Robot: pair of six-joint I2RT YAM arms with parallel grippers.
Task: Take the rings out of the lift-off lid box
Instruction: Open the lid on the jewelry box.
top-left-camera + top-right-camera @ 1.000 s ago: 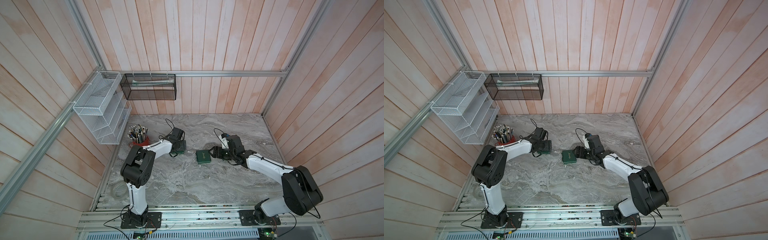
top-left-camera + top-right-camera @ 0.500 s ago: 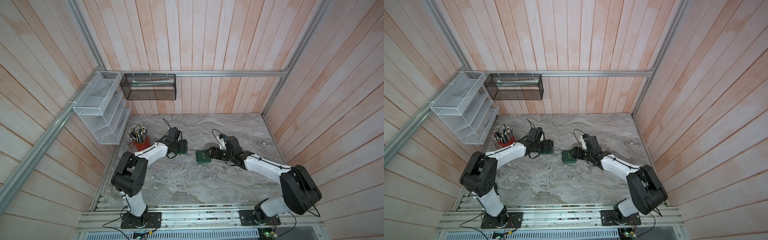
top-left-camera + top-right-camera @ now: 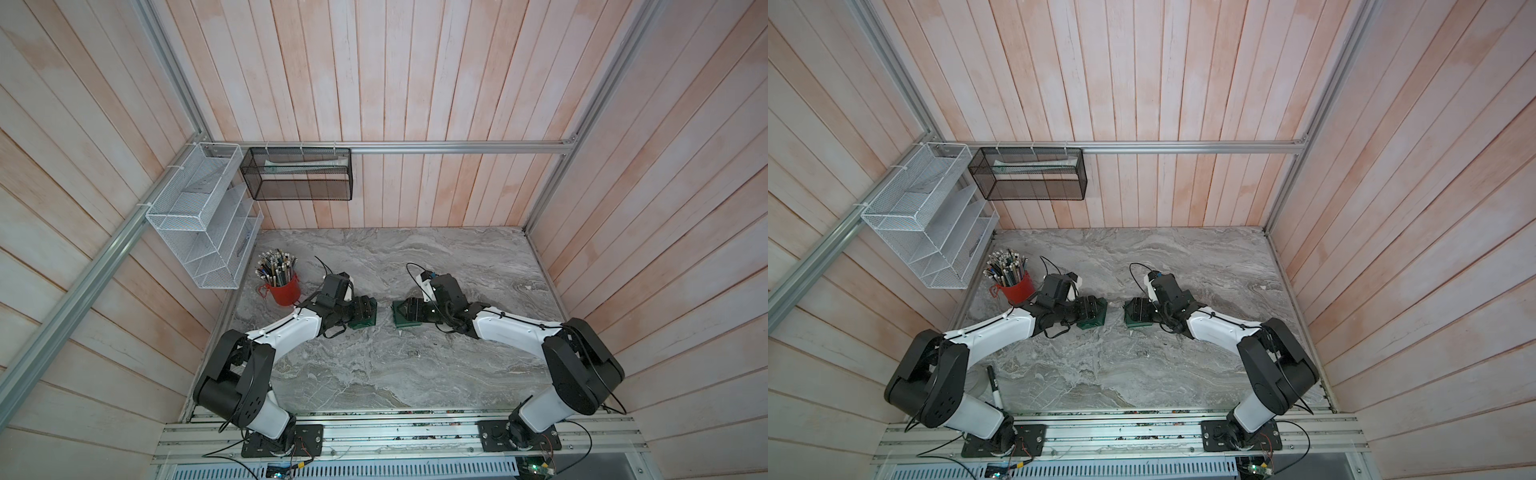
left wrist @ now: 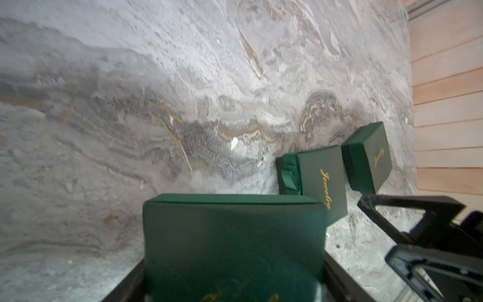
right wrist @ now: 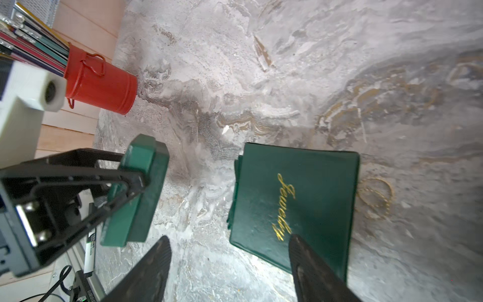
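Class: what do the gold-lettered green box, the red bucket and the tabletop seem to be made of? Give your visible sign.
Green box: probably card wrapped in matte textured paper; crisp folded edges, faint grain.
Red bucket: likely painted sheet metal, glossy; rolled ridges, wire handle.
Tabletop: marble-look, grey veined; stone or printed laminate, cannot tell.

A staged robot lab booth: plank walls (image 3: 395, 75), aluminium framing (image 3: 457, 147), marble-look tabletop (image 3: 374, 365), hanging wire organisers (image 3: 199, 216).

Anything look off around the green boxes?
A small white scrap lies loose on the grey marble table near the boxes. The flat dark green Jewelry box shows layered edges on one side, its lid seemingly shifted. The left gripper holds another green box part tipped on edge.
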